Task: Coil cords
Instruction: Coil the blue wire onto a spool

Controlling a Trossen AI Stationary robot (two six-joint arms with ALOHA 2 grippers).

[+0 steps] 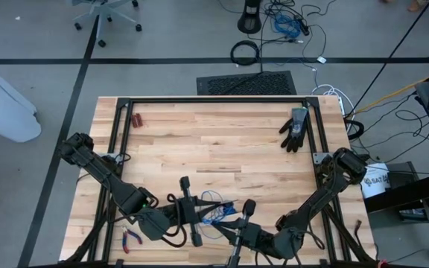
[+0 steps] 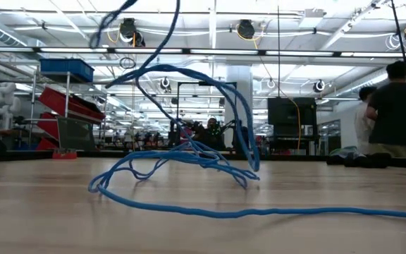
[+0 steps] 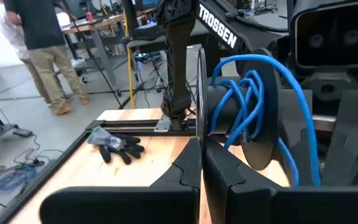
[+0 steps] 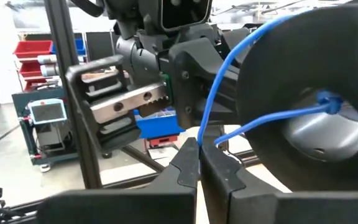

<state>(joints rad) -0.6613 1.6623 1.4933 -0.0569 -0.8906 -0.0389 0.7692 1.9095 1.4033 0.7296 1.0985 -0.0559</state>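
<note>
Cord-coiling step, both arms at the six o'clock edge of the worktop [image 1: 222, 134]. The cords [image 1: 216, 210], one thin blue cable, lie in a loose tangle at six o'clock between my two tools; in the low view the cable [image 2: 189, 152] arches up off the wood, with a long tail trailing toward three o'clock.

To do this step well, I judge that each turn should be laid beside the last under light, even tension, with the slack tail fed in gradually so no loop snags or springs off.

My left tool [image 3: 201, 163] is closed, its fingers meeting edge to edge, with the rim of a black spool pinched; just ahead of it several blue turns wrap that spool. My right tool [image 4: 199, 163] is likewise shut, and a blue strand [image 4: 213, 106] runs down to the line where its fingers meet; whether it is clamped there I cannot tell.

At one o'clock lies a black glove [image 1: 295, 129], well apart. Red-handled pliers [image 1: 130, 239] sit at seven o'clock.
</note>
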